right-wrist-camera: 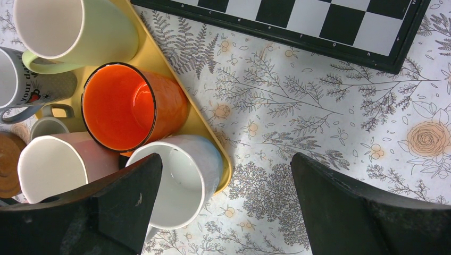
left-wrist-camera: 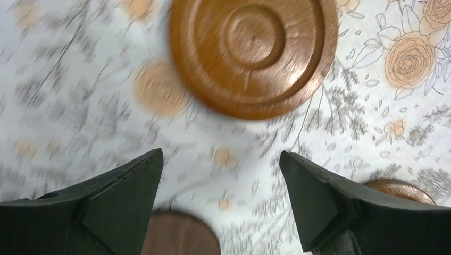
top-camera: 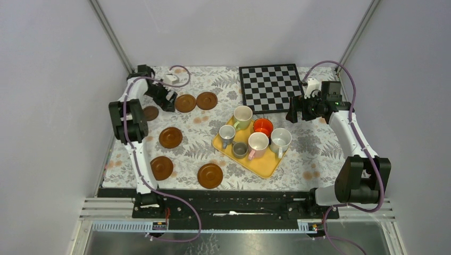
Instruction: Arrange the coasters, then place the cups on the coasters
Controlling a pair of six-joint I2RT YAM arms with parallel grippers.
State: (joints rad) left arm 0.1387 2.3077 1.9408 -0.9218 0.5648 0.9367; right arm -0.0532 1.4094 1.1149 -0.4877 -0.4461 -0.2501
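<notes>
Floral counter [top-camera: 314, 154] holds 6 scattered coasters [top-camera: 170, 137], left claw [left-wrist-camera: 220, 156] and right claw [right-wrist-camera: 226, 159] both gape empty, and the crowded cups [right-wrist-camera: 125, 106] could topple if clipped.

left wrist: table [left-wrist-camera: 64, 95] print blurred on the left, big coaster [left-wrist-camera: 254, 53] cropped at top, second coaster [left-wrist-camera: 178, 235] cut by bottom edge, third coaster [left-wrist-camera: 399, 187] mostly behind left gripper [left-wrist-camera: 220, 154]; right wrist: chessboard [right-wrist-camera: 319, 21] cropped at top, white cup [right-wrist-camera: 186, 178] partly behind right gripper [right-wrist-camera: 226, 156]
</notes>
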